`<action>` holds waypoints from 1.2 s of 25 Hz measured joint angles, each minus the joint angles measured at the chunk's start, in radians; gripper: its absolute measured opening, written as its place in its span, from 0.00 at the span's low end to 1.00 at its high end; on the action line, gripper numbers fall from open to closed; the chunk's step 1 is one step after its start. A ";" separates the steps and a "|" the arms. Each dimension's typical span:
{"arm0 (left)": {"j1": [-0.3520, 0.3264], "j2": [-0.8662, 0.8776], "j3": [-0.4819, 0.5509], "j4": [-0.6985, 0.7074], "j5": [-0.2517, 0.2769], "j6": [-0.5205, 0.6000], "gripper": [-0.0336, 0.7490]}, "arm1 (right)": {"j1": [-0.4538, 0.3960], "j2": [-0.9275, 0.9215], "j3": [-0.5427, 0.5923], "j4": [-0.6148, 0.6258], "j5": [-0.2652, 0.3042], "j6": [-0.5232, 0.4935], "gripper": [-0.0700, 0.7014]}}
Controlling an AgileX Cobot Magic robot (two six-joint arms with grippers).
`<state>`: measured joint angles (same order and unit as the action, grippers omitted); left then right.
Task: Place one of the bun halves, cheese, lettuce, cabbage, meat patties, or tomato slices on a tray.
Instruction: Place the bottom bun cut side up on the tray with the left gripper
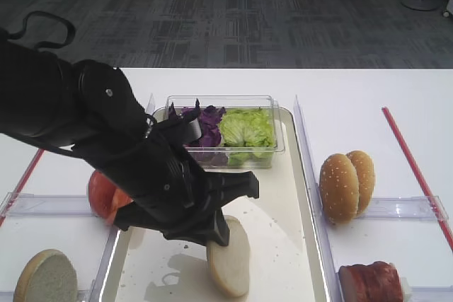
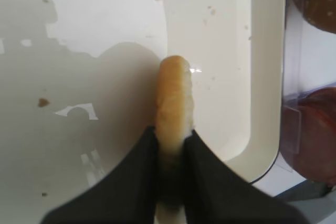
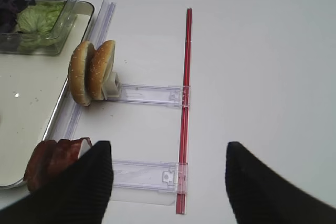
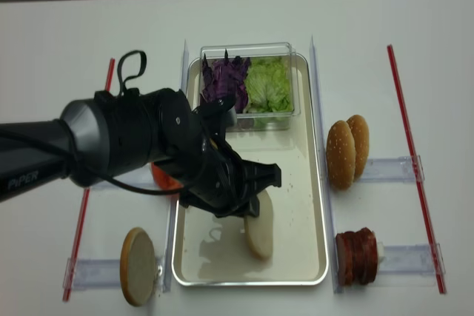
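Note:
My left gripper is shut on a pale bun half and holds it on edge over the cream tray. From above, the bun half hangs below the black arm in the tray's near part; I cannot tell whether it touches the tray. Lettuce and purple cabbage fill a clear tub at the tray's far end. Tomato slices stand left of the tray and meat patties right of it. My right gripper is open over bare table. No cheese is in view.
Two sesame buns stand in a clear holder right of the tray. Another bun half stands at the near left. Red strips and clear plastic rails lie on the white table.

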<state>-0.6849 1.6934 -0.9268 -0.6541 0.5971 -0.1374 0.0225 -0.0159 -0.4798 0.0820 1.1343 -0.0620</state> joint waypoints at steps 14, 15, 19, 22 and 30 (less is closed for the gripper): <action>0.007 0.000 0.029 -0.011 -0.047 0.016 0.13 | 0.000 0.000 0.000 0.000 0.000 0.000 0.72; 0.007 0.000 0.029 -0.011 -0.047 0.018 0.13 | 0.000 0.000 0.000 0.000 0.000 0.000 0.72; 0.007 0.000 0.029 -0.011 -0.049 0.021 0.12 | 0.000 0.000 0.000 0.000 0.000 0.000 0.72; 0.007 0.000 0.029 -0.009 -0.049 0.021 0.12 | 0.000 0.000 0.000 0.000 0.000 0.000 0.72; 0.015 0.000 0.031 0.003 -0.051 0.022 0.16 | 0.000 0.000 0.000 0.000 0.000 0.000 0.72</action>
<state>-0.6701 1.6934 -0.8958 -0.6507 0.5459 -0.1151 0.0225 -0.0159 -0.4798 0.0820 1.1343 -0.0620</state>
